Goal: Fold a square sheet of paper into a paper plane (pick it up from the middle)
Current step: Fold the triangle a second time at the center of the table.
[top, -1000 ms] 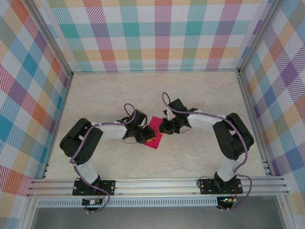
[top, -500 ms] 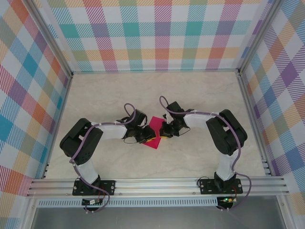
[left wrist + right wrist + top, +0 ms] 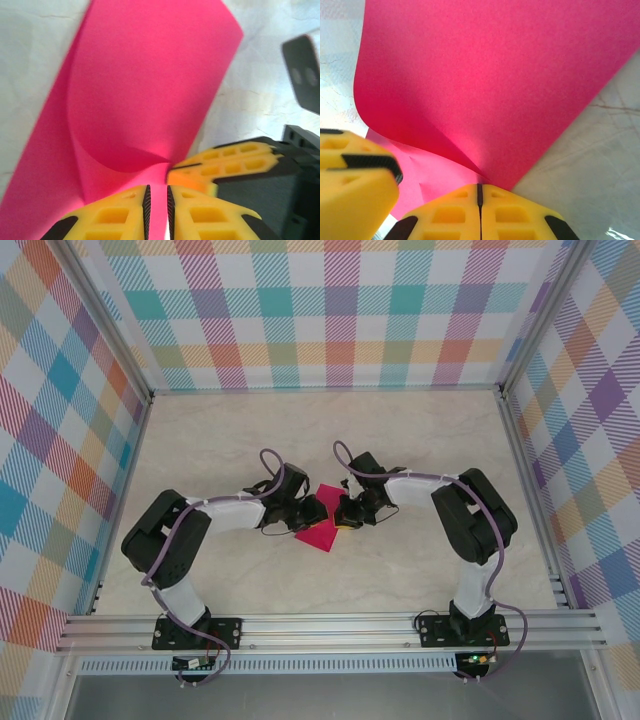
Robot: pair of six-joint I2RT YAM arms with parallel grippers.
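You have one square sheet of paper (image 3: 318,534), magenta-pink, lying mid-table (image 3: 420,440) between your two grippers, with part of it curled upward. Your left gripper (image 3: 157,187) is slightly open just above the sheet. Your right gripper (image 3: 480,186) is pressed together, pinching the same sheet where the curl converges.

No legible txt, labels, brand marks or nos. in any view.
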